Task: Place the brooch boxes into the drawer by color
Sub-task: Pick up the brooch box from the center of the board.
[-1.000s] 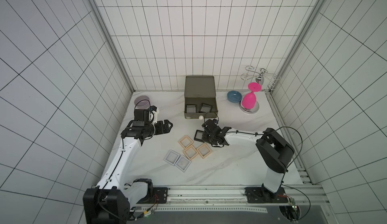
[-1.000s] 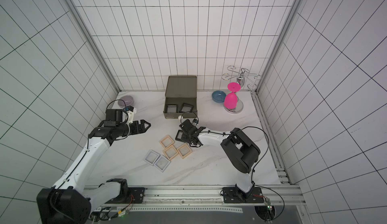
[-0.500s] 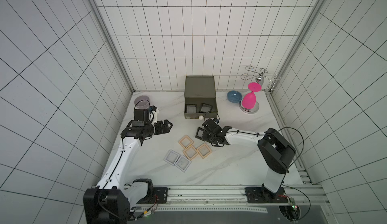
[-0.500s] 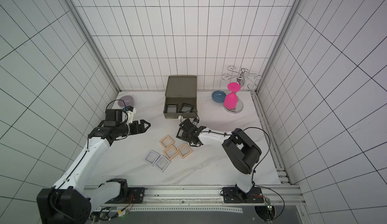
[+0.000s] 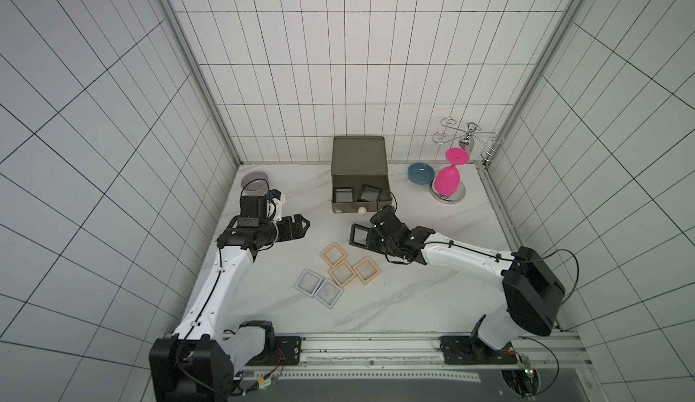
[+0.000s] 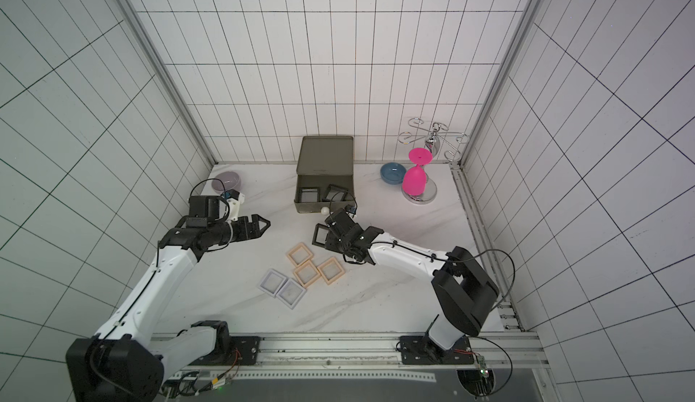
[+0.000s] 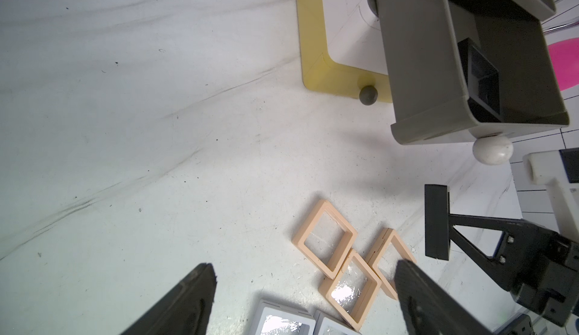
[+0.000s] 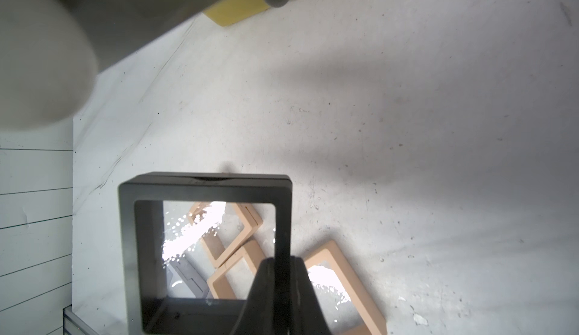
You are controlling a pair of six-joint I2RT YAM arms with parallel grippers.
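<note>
Black brooch box (image 5: 359, 235), now clamped by right gripper (image 8: 282, 270)

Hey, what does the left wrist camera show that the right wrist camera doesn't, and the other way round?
Left wrist only: a black brooch box lying inside the open olive-grey drawer, two pale white-lavender boxes, and the left gripper, open.

Right wrist only: the held black box face-on, so you look straight through its clear window; the left wrist sees it edge-on.

Both: the right gripper shut on that box, the three peach boxes, the yellow drawer with its grey knob, and the white knob.
</note>
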